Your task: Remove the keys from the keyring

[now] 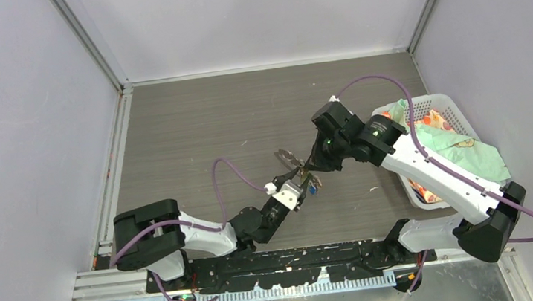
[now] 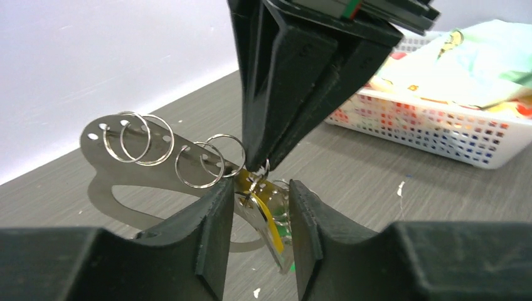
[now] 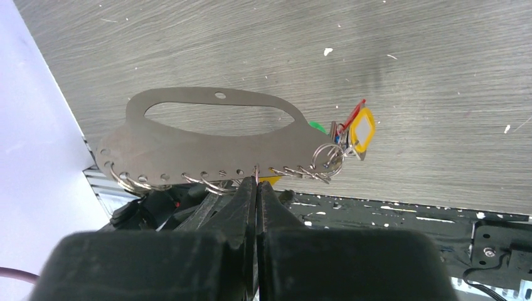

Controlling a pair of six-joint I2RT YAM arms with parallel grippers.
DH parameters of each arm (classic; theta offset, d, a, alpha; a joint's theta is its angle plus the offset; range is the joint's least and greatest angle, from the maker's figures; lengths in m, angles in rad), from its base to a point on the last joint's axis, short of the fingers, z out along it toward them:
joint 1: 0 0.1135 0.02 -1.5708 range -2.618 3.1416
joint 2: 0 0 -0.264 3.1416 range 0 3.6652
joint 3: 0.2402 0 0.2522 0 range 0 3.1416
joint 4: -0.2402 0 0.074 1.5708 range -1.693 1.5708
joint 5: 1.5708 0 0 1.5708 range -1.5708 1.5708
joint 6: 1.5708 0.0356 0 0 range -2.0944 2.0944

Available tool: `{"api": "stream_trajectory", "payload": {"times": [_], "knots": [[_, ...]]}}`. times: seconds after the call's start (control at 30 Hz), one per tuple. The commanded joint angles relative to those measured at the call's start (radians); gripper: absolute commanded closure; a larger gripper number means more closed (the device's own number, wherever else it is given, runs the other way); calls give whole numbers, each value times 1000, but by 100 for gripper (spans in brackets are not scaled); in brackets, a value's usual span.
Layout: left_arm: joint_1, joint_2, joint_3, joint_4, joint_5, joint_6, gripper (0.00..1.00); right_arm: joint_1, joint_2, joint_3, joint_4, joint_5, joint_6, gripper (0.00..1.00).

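Note:
The keyring [image 3: 207, 141], a flat grey plate with an oval cutout and a hole-lined edge, hangs above the table. Several split rings [image 2: 201, 164] sit in its holes. My right gripper [image 3: 257, 179] is shut on one thin split ring at that edge. A bunch of keys with yellow [image 3: 362, 128], red and green heads hangs at the plate's end. My left gripper [image 2: 260, 188] is just below the right fingertips [image 2: 276, 125]. Its jaws stand apart, and a yellow-headed key [image 2: 266, 216] hangs between them. From above, both grippers meet at the keyring [image 1: 286, 156].
A white perforated basket [image 1: 424, 115] with coloured cloth [image 1: 465, 148] stands at the right, close behind the right arm. The black base rail [image 1: 260, 259] runs along the near edge. Grey walls enclose the table on three sides.

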Motion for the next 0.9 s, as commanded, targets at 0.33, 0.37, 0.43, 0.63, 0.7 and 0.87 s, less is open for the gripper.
{"api": "stream_trajectory", "payload": {"times": [0.33, 0.37, 0.43, 0.63, 0.7, 0.87], "knots": [[10, -83, -1, 68, -77, 5, 65, 13, -64, 81, 84, 107, -41, 99], [9, -88, -8, 68, -61, -4, 63, 13, -63, 81, 82, 105, -43, 99], [9, -94, -16, 68, -37, -21, 60, 13, -66, 79, 80, 101, -46, 99], [8, -71, -7, 68, -12, -39, 63, 13, -64, 77, 72, 99, -46, 99], [9, -58, 1, 68, -10, -51, 64, 15, -62, 78, 69, 101, -45, 99], [7, -45, 11, 68, 15, -59, 63, 18, -55, 78, 68, 105, -40, 99]]}}
